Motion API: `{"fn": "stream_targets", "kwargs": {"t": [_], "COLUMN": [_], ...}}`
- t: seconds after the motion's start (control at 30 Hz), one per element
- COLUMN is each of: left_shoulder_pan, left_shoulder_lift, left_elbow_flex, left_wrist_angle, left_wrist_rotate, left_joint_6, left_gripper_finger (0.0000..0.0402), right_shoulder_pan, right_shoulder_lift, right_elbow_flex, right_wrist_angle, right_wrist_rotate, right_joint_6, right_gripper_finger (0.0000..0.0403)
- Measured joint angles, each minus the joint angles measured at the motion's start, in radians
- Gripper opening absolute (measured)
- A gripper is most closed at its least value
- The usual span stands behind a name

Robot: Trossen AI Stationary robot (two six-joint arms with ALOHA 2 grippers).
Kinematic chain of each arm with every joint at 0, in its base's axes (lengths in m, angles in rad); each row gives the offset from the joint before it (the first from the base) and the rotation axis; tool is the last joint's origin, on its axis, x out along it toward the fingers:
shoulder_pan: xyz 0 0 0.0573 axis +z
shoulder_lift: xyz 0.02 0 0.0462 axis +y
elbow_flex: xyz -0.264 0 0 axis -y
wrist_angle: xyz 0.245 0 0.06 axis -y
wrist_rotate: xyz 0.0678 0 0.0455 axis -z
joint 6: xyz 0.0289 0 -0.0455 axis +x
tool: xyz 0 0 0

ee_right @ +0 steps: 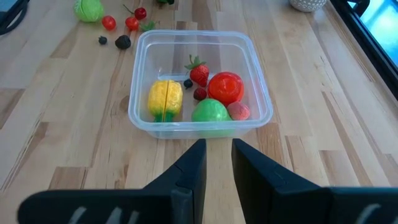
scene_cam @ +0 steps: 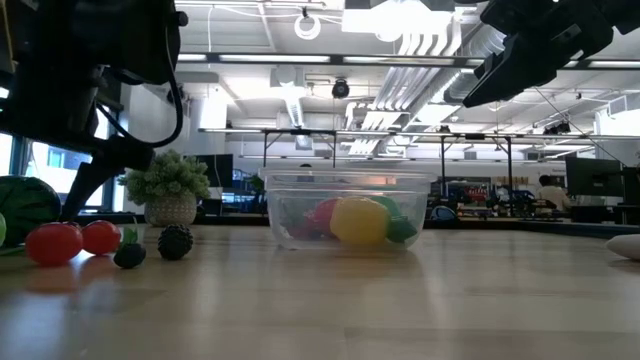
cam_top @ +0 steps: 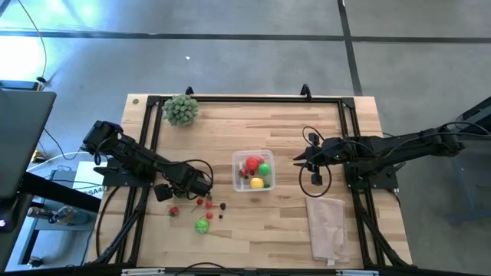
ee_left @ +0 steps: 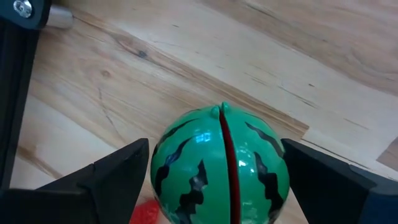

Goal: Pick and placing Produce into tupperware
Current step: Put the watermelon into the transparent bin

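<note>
A dark-striped green ball (ee_left: 217,168) rests on the wooden table, left of the loose produce. My left gripper (ee_left: 216,146) points down over it, open, with one finger close on either side of it. Loose red pieces (cam_top: 204,203), dark berries (ee_right: 123,42) and a pale-green piece (cam_top: 202,225) lie nearby. The clear tupperware (ee_right: 193,35) at mid-table holds yellow (ee_right: 165,98), red (ee_right: 225,87) and green (ee_right: 210,112) pieces and a strawberry (ee_right: 199,73). My right gripper (ee_right: 219,155) hovers right of it, with a narrow gap between its fingers and nothing in it.
A bushy pale-green plant (cam_top: 180,110) stands at the far left corner. A folded beige cloth (cam_top: 327,222) lies near the right front. Black frame rails (cam_top: 146,153) run along the table's sides.
</note>
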Motion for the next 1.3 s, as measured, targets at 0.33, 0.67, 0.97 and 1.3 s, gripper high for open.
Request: {"fn": "stream_targets", "kwargs": {"t": [0.33, 0.67, 0.97, 1.3], "left_shoulder_pan": [-0.007, -0.018, -0.018, -0.017], "left_shoulder_lift": [0.000, 0.000, -0.001, -0.004], "left_elbow_flex": [0.000, 0.000, -0.014, -0.051], "left_wrist_angle": [0.001, 0.002, 0.019, 0.075], "left_wrist_rotate": [-0.003, -0.013, -0.017, 0.001], "left_joint_6": [-0.001, -0.006, -0.006, -0.002], "left_gripper_finger": [0.0347, 0.0346, 0.0346, 0.0346], "right_shoulder_pan": [0.000, 0.000, 0.000, 0.000], "right_shoulder_lift": [0.000, 0.000, 0.000, 0.000], "right_elbow_flex": [0.000, 0.000, 0.000, 0.000], "right_wrist_angle": [0.000, 0.000, 0.000, 0.000], "right_wrist_rotate": [0.000, 0.000, 0.000, 0.000], "right_joint_6": [0.000, 0.000, 0.000, 0.000], "right_gripper_finger": [0.0067, 0.0067, 0.0067, 0.0067]}}
